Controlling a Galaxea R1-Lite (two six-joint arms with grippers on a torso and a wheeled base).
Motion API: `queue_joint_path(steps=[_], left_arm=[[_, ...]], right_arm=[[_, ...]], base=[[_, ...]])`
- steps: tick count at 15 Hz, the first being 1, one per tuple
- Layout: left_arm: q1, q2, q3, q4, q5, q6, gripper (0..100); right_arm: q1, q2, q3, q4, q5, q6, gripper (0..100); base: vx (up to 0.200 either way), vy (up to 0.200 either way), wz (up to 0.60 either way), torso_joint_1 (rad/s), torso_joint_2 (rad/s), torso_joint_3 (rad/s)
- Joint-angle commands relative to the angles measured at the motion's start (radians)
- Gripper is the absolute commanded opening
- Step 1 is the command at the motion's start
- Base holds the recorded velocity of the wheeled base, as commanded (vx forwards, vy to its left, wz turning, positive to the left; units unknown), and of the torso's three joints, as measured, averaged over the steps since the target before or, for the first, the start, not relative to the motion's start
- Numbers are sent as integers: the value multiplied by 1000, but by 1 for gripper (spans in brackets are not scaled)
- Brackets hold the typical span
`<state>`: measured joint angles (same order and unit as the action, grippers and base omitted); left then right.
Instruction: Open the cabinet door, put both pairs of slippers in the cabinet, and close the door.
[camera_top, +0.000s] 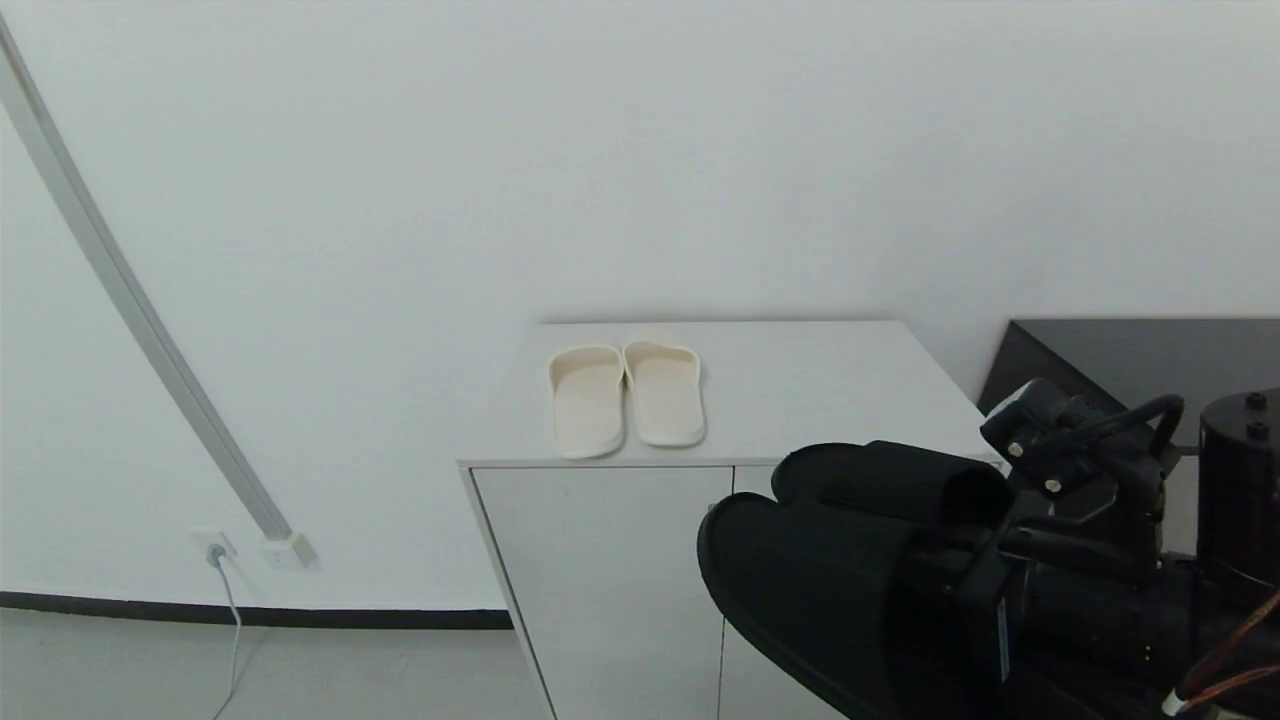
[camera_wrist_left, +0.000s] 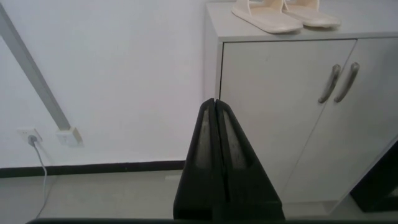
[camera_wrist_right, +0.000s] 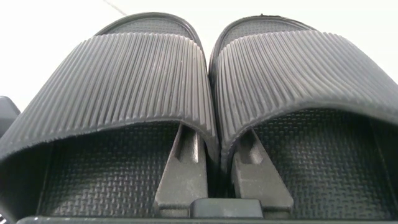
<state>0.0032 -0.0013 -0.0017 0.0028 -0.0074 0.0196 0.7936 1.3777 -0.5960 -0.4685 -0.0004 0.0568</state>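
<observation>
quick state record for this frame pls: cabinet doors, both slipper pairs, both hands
cabinet doors: both closed, handles free
cream slippers: side by side on the cabinet top, left part, near the front edge
black slippers: off the cabinet, held as a pair in front of the doors
right hand: shut on black slippers, one finger inside each, pinching their inner sides together
left hand: shut, empty, apart from the cabinet
progress: door not yet opened, both pairs outside

A grey duct slants down the left wall, ending beside a socket with a plugged-in cable; a dark tabletop sits far right.
</observation>
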Motion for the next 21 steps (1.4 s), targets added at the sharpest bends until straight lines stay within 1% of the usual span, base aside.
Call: queue_joint_path(steps=[1,17,21], left_arm=[[0,1,0,0,0,0,0],[0,1,0,0,0,-1,0],[0,1,0,0,1,-1,0]], right_arm=[[4,11,1,1,0,0,0],[7,20,15,-5,0,0,0],[7,18,22,-5,3,-20,0]], base=[[0,0,0,0,0,0],[0,0,0,0,0,0],[0,0,0,0,0,0]])
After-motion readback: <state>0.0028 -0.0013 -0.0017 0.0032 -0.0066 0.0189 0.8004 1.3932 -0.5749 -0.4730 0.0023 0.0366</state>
